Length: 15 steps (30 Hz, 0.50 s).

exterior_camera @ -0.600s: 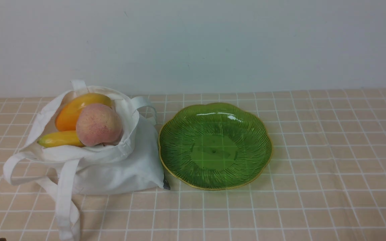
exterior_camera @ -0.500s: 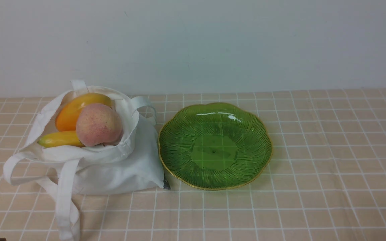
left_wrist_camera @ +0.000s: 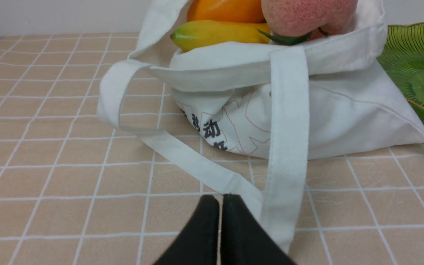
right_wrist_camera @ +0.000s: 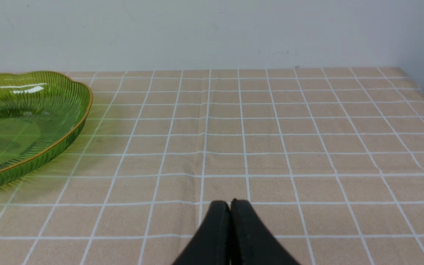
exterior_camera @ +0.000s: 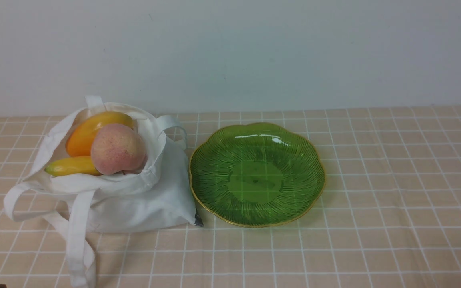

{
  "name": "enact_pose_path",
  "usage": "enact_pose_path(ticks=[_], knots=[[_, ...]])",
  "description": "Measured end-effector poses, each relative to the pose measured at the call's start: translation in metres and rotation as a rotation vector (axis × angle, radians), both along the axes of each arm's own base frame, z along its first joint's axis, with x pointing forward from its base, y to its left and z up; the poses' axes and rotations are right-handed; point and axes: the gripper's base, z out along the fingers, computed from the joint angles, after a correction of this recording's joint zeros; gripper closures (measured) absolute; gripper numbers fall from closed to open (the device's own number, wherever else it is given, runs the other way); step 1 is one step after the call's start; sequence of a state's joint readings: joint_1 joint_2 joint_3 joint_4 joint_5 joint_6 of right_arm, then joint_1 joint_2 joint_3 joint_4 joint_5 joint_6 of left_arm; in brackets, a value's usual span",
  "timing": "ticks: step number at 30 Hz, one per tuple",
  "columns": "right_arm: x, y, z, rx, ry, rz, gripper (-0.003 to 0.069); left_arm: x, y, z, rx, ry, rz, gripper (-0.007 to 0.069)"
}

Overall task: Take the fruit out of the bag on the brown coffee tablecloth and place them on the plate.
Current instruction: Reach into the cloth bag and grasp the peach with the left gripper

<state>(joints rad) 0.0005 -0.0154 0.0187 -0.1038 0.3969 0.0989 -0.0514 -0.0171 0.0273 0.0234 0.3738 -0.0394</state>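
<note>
Both tools, left [left_wrist_camera: 221,202] and right [right_wrist_camera: 230,206], are clenched with nothing between. If left one pulls the peach [exterior_camera: 118,149], the bag [exterior_camera: 142,210] may drag along, because its strap [exterior_camera: 79,232] lies loose. One mango [exterior_camera: 90,134], one banana [exterior_camera: 74,166], one peach sit inside; one plate [exterior_camera: 256,180] is empty.

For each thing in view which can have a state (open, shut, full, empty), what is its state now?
Bag: mouth open, fruit inside, straps loose.
Plate: upright, empty.
Peach: in the bag, leaf attached.
Mango: in the bag, partly hidden by the peach.
Banana: in the bag, partly hidden by the peach.
Tablecloth: spread out, lightly creased.
Left gripper: shut, holding nothing.
Right gripper: shut, holding nothing.
</note>
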Motion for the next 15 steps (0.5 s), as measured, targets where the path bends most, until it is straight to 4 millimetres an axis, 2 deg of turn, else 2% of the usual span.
enact_pose_path(ticks=[10, 15], knots=[[0.000, 0.000, 0.000, 0.000, 0.000, 0.000, 0.0673, 0.000, 0.000, 0.001, -0.003, -0.011, 0.000, 0.0632], [0.000, 0.000, 0.000, 0.000, 0.000, 0.000, 0.0673, 0.002, -0.005, 0.012, -0.301, -0.111, 0.018, 0.0632]])
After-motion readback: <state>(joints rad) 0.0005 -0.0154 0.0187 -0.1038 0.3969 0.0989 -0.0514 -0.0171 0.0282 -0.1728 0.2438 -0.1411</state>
